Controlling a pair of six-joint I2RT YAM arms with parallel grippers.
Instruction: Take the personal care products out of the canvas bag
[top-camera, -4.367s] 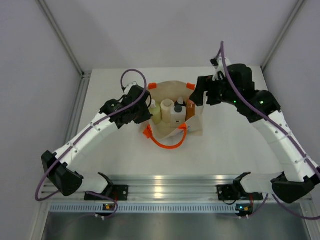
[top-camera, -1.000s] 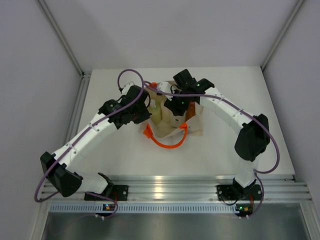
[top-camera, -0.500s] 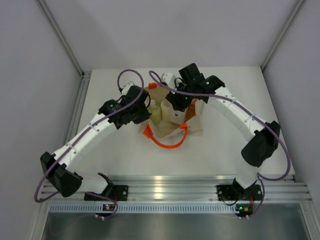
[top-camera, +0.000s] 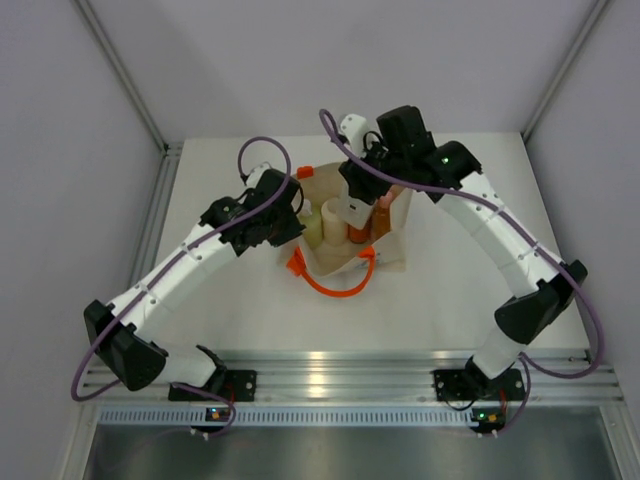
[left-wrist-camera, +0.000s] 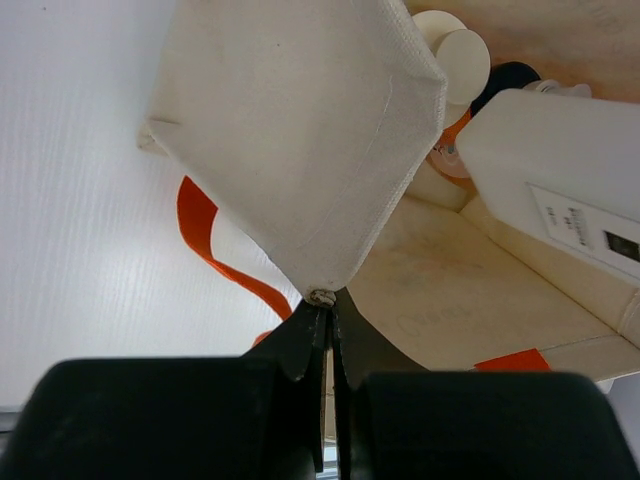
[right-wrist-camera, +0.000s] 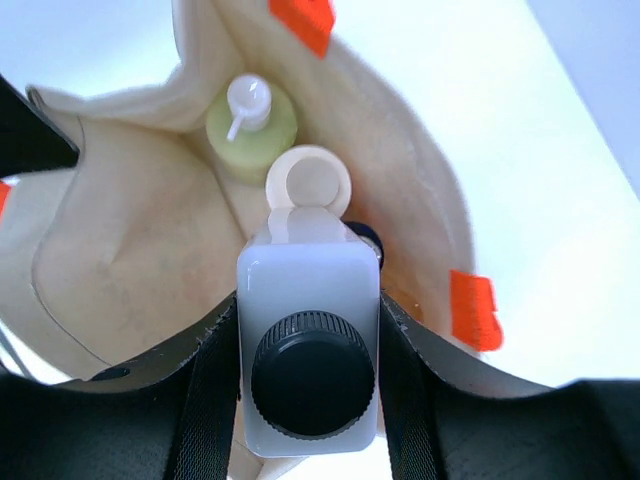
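The right gripper (right-wrist-camera: 308, 330), clamped on the white bottle (right-wrist-camera: 306, 275), had lifted it higher above the canvas bag (left-wrist-camera: 300, 140); the left gripper (left-wrist-camera: 326, 322) stayed pinched on the bag's left rim

The left arm (top-camera: 170, 275) and right arm (top-camera: 500, 235) are alike: white tube links joined by rounded black joint housings, each ending in a black base (top-camera: 222, 382) clamp. A purple cable (top-camera: 266, 139) leaves the black block just behind the left jaws, loops free and runs back along the links. The right cable (top-camera: 323, 122) does likewise. A green light (top-camera: 437, 157) glows just behind the right jaws. The left jaws are thin, black, tapering fingers (left-wrist-camera: 300, 340) on a broad black body. The right jaws are matte and dark, with rough inner edges.
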